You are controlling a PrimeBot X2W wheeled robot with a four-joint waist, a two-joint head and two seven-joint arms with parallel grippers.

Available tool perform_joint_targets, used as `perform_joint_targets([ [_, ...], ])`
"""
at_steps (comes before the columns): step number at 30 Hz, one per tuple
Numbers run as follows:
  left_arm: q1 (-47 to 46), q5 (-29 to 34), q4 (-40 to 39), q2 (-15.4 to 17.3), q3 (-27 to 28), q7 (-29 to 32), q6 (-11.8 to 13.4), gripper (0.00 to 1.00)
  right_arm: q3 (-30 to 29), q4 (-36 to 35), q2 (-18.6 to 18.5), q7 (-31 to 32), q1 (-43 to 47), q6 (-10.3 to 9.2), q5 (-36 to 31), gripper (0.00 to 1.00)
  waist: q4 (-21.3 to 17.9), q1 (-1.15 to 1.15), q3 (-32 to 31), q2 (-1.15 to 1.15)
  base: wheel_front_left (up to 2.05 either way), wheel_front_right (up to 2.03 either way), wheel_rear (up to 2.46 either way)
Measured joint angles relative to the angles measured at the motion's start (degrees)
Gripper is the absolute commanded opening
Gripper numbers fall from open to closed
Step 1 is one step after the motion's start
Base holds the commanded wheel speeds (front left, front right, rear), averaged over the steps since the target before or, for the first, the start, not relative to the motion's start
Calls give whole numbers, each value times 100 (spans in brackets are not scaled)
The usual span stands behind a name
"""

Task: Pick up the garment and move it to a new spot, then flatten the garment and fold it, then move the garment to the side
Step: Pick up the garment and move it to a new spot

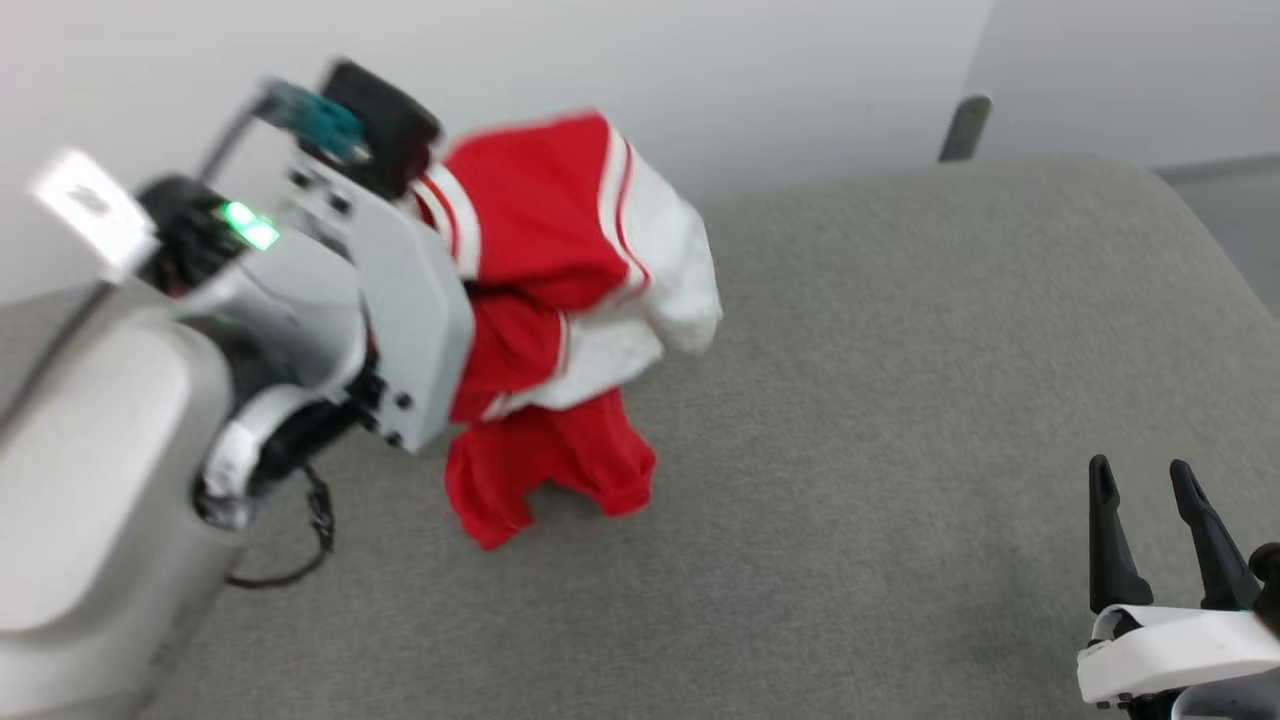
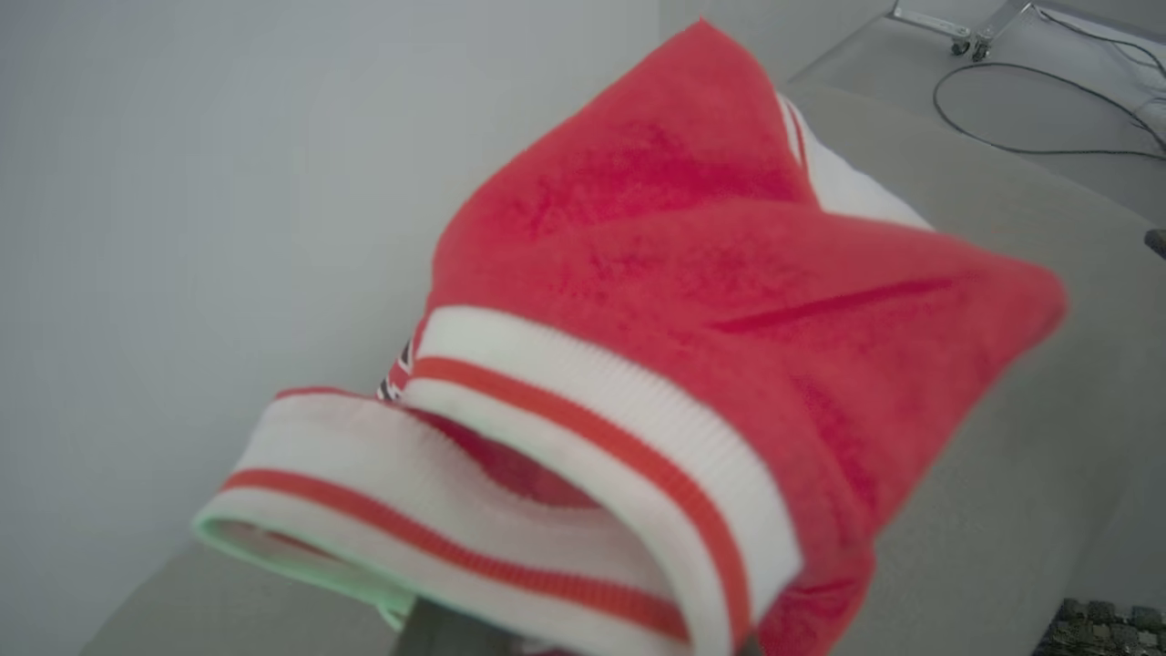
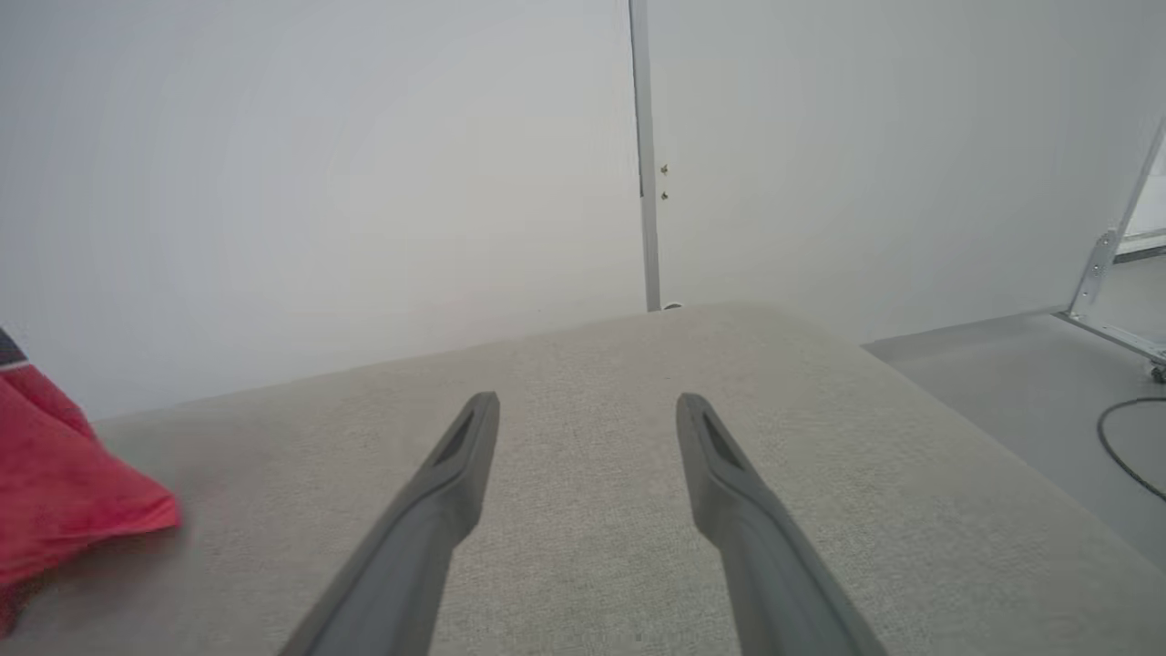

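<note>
The garment (image 1: 560,300) is up off the grey, cloth-covered tabletop (image 1: 900,400), hanging in a bunched lump over the left, far part of it. It is red cloth with a white sleeve bulging out to the right and red-and-white striped trim at the top. Its lowest red fold dangles close to the surface, though I cannot tell if it touches. It hangs from the left gripper (image 2: 455,633), whose jaws are buried in the cloth and pinched on the striped band. Seen from that wrist, the trim curls right over them and a scrap of black lettering peeps out behind it. The pale left arm (image 1: 390,290) reaches in from the near left, blurred, with a small green light (image 1: 245,222) glowing on it. Well apart, at the near right corner, the right gripper (image 1: 1142,475) sits low over bare tabletop, jaws spread wide and holding nothing. Beyond stands a plain pale wall (image 1: 700,80), and a black cable (image 3: 1125,446) lies on the floor to the far right.
</note>
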Motion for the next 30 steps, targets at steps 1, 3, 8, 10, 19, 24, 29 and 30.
perform_joint_targets([
  [1,49,18,37,-51,-63,1,0,0,-15,33,0,-11,-3,0,10,100,-42,0,54,0,0,0,0],
  [3,144,30,154,-132,-182,-22,-2,0,-18,114,2,-85,-48,0,85,100,-120,0,165,0,0,0,0],
  [8,431,27,587,-378,-442,-159,-43,0,56,346,4,-258,-187,0,220,100,-274,0,427,0,0,0,0],
  [10,528,18,809,-449,-515,-249,-73,0,112,430,7,-323,-260,0,257,100,-324,0,518,0,0,0,0],
  [19,857,-8,1900,-733,-806,-609,-302,3,315,775,9,-549,-480,0,436,100,-482,0,780,0,0,0,0],
  [24,898,15,2425,-914,-921,-811,-421,14,405,907,11,-613,-599,0,467,100,-498,0,831,0,0,0,0],
  [29,867,11,2776,-1063,-1028,-890,-572,47,431,991,10,-656,-631,0,474,100,-461,0,813,0,0,0,0],
  [30,861,5,2835,-1088,-1049,-905,-606,58,436,1004,10,-662,-638,0,474,100,-448,0,800,0,0,0,0],
])
